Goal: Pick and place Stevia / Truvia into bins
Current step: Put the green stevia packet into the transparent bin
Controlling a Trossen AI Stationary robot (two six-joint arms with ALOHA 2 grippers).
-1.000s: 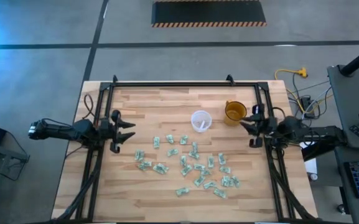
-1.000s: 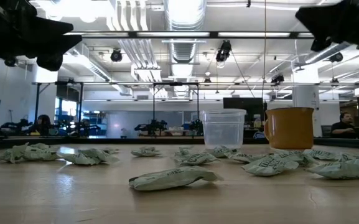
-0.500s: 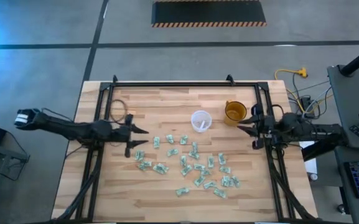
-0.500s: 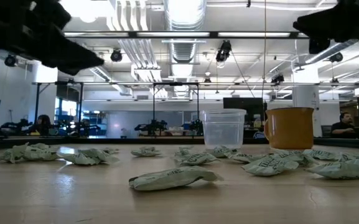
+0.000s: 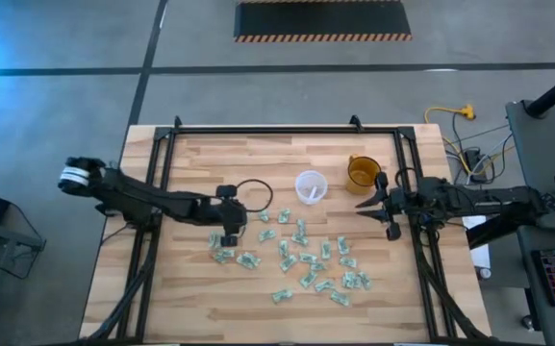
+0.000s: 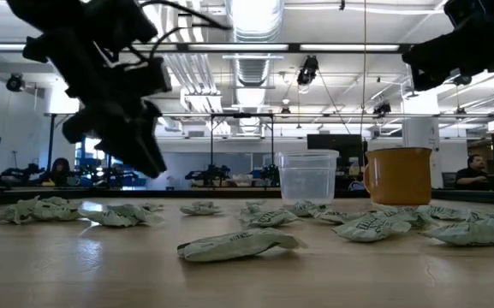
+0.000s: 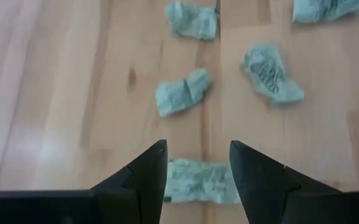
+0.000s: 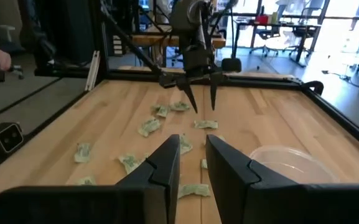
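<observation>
From my low cam, nearest thing is a crumpled pale green/white Stevia sachet (image 6: 240,245) lying flat on the wood table (image 5: 258,308), long axis running across the pic. More sachets (image 5: 301,258) scattered mid-table, all crinkled, pointing every which way. Left gripper (image 7: 198,165) hangs over the left edge of the pile w/ fingers spread, nothing held; one sachet (image 7: 201,182) sits right under the gap, long side crosswise to the fingers, partly hidden by them. Two more just beyond it, tilted. Farther back: clear plastic cup (image 5: 311,186), then orange cup (image 5: 363,172) beside it. Right gripper (image 5: 381,207) waits near the orange cup, fingers a bit apart, empty.
</observation>
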